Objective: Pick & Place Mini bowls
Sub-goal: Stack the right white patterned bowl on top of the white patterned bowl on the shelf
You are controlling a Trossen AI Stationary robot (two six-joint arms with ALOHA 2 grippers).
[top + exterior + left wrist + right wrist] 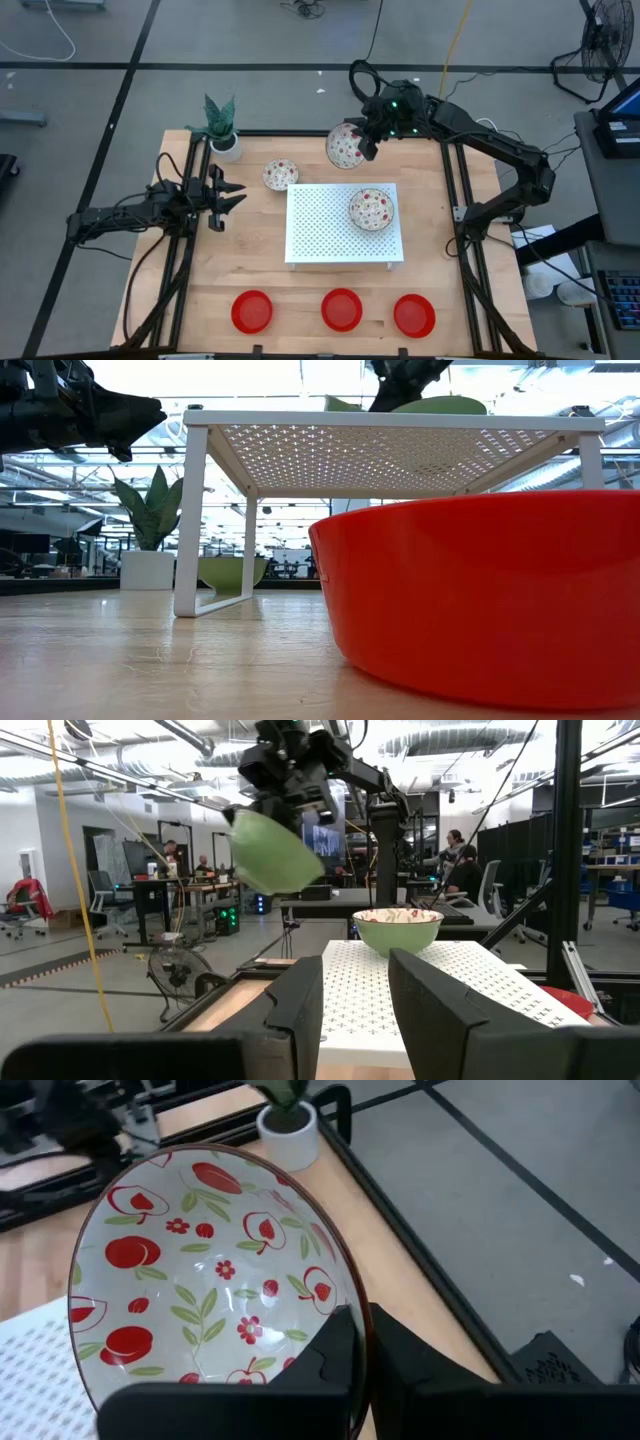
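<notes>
A wooden tabletop [250, 265] framed by dark rails stands on grey floor. In the low view the middle red bowl [480, 595] fills the foreground and hides much behind it. The right pincer [364, 140] grips the rim of a patterned bowl [345, 147], tilted and lifted over the far edge; its lower rim is cut off in the wrist view. The left pincer [228, 194] hangs released near the left edge. Three patterned bowls: the held one, one [371, 209] on the white perforated board [330, 235], one [280, 175] just beside the board. Three red bowls line the near edge, well apart. A potted plant [222, 128] stands at the far left corner.
</notes>
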